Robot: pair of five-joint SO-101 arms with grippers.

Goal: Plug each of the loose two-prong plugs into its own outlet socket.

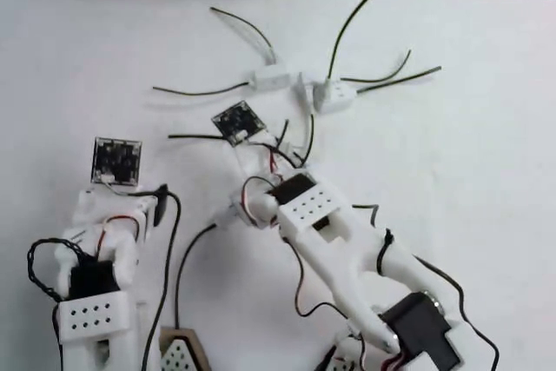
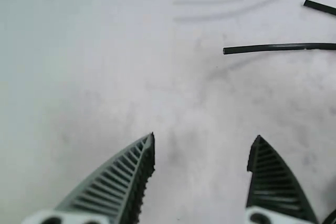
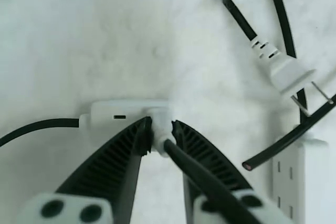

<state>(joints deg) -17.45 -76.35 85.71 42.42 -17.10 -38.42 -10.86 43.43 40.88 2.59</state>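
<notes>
Right gripper (image 3: 161, 129) pinches a plug (image 3: 159, 115) at a socket (image 3: 113, 115). Left gripper (image 2: 202, 142) gapes wide over the table (image 2: 79, 51).

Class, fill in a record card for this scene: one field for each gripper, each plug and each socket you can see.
Left gripper: open, above the bare table
Right gripper: shut on white plug
White plug: at the end of an outlet socket; whether it is seated cannot be told
Loose plug: lying flat, both prongs bare
Second socket: near the loose plug, slots showing
</notes>
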